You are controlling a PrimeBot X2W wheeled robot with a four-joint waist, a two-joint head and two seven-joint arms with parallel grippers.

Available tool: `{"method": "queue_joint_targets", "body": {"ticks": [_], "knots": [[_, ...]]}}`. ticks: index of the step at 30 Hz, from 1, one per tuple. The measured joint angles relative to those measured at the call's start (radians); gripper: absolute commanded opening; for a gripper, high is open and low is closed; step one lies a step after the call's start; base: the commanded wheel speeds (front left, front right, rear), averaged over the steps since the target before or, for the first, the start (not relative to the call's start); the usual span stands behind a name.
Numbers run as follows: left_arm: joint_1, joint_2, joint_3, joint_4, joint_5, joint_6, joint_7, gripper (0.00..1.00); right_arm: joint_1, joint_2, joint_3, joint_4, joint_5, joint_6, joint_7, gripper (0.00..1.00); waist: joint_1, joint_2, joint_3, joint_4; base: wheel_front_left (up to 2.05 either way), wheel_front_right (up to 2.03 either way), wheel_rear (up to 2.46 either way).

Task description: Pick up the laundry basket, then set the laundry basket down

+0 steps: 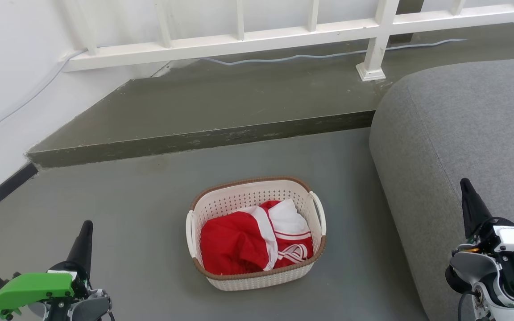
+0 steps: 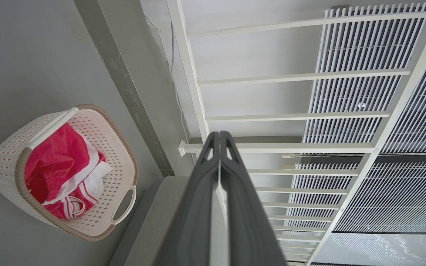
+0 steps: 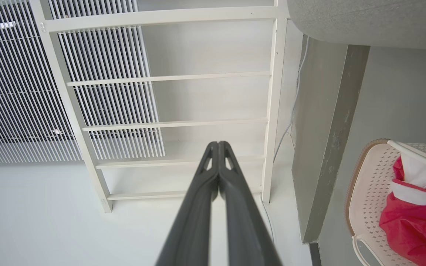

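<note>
I have the laundry basket (image 1: 261, 281) standing upright on the grey floor (image 1: 127, 214), flat on its base, with red and white clothes (image 1: 239, 245) bundled inside. A grey sofa (image 1: 462, 133) is just to the basket's right, and a raised step (image 1: 194, 140) with a white railing (image 1: 239, 42) lies beyond the basket. Both of the basket's loop handles are free, with nothing touching them.

My left gripper (image 1: 86, 227) sits low to the basket's left, well apart from it. Its two dark fingers are pressed together with nothing between them, and the left wrist view shows the same (image 2: 219, 136), with the basket (image 2: 4, 162) off to one side. My right gripper (image 1: 466, 187) is to the basket's right, over the sofa, and it is also clenched and empty. Its fingers meet tip to tip in the right wrist view (image 3: 218, 146).

On progress, I judge that this scene fits two readings. Either the basket is waiting on the floor to be lifted, or it has been lifted and put down again with both arms clear. The pictures do not settle which. What I can say is that the basket rests on the floor as the end of the task would have it, and neither gripper has hold of it.
</note>
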Motion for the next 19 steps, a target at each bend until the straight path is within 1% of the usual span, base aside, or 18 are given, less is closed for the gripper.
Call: {"method": "queue_joint_targets", "body": {"ticks": [19], "knots": [[-0.002,0.0,0.003,0.003,0.0,0.0,0.007,0.0,0.0,0.001,-0.001,0.001,0.0,0.0,0.001,0.0,0.0,0.0,0.0,0.0,0.0,0.0,0.0]]}}
